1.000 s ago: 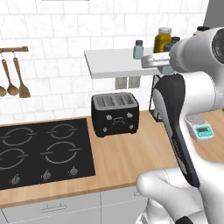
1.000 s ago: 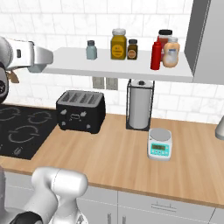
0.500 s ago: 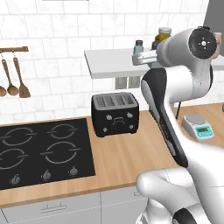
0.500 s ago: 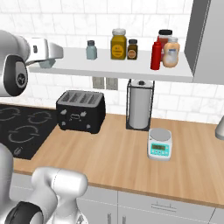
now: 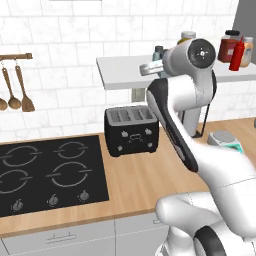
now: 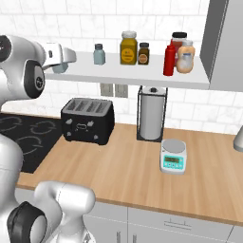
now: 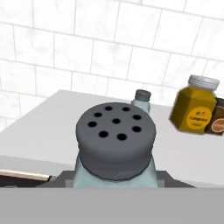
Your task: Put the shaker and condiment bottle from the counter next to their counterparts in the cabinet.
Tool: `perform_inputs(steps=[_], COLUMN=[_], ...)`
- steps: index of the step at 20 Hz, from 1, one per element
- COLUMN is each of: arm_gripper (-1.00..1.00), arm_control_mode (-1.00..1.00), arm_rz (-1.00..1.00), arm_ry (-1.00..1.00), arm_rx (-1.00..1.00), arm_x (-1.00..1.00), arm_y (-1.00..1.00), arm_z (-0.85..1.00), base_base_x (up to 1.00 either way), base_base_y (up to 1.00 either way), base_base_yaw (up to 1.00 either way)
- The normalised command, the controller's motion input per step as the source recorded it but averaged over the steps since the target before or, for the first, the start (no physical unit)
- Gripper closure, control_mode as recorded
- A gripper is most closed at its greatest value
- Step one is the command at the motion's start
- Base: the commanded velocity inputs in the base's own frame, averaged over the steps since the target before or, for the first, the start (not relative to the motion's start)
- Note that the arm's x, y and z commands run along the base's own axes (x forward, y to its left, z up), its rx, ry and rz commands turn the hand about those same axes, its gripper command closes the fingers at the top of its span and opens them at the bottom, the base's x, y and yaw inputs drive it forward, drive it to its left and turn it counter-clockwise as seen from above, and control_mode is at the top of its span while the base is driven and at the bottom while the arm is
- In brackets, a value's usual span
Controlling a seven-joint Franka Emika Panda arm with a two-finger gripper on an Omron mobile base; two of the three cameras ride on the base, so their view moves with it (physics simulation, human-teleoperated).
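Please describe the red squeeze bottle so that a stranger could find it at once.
Look at the long white wall shelf, toward its right end. There the slim all-red squeeze bottle stands beside a peach squeeze bottle; only it is fully red with a pointed nozzle.

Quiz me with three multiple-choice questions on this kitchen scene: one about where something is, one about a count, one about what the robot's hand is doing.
1. Where is the red squeeze bottle?
A. on the hob
B. on the white shelf beside the peach bottle
C. on the scale

2. How many holes does the held shaker's cap show?
A. three
B. nine
C. twelve

3. What is the gripper doing?
A. holding a shaker
B. hanging open over the toaster
C. gripping the paper towel roll

Answers:
1 B: the red squeeze bottle stands on the white shelf by the peach bottle.
2 B: the hand view shows nine holes in the shaker.
3 A: the gripper is shut on it.
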Motion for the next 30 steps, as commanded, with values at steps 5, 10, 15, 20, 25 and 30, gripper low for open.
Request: perform_inputs(steps=[5, 10, 15, 20, 25, 30], arm_gripper=[1.00, 1.00, 1.00, 1.00, 1.00, 1.00], arm_control_mode=[-1.00, -1.00, -1.00, -1.00, -1.00, -1.00], arm_rz=[0.00, -0.01, -0.05, -0.07, -0.03, -0.02], arm_ry=[0.00, 0.00, 0.00, 0.00, 0.00, 0.00], arm_rx=[0.00, 0.00, 0.00, 0.02, 0.08, 0.06], arm_x=[0.55, 0.29, 0.15, 0.15, 0.27, 0.33], arm_y=[0.00, 0.00, 0.02, 0.01, 0.00, 0.00], arm_z=[-0.06, 0.00, -0.01, -0.07, -0.12, -0.06], base_base_x=[0.00, 0.00, 0.00, 0.00, 0.00, 0.00], base_base_y=[0.00, 0.00, 0.00, 0.00, 0.00, 0.00], base_base_yaw=[0.00, 0.00, 0.00, 0.00, 0.00, 0.00])
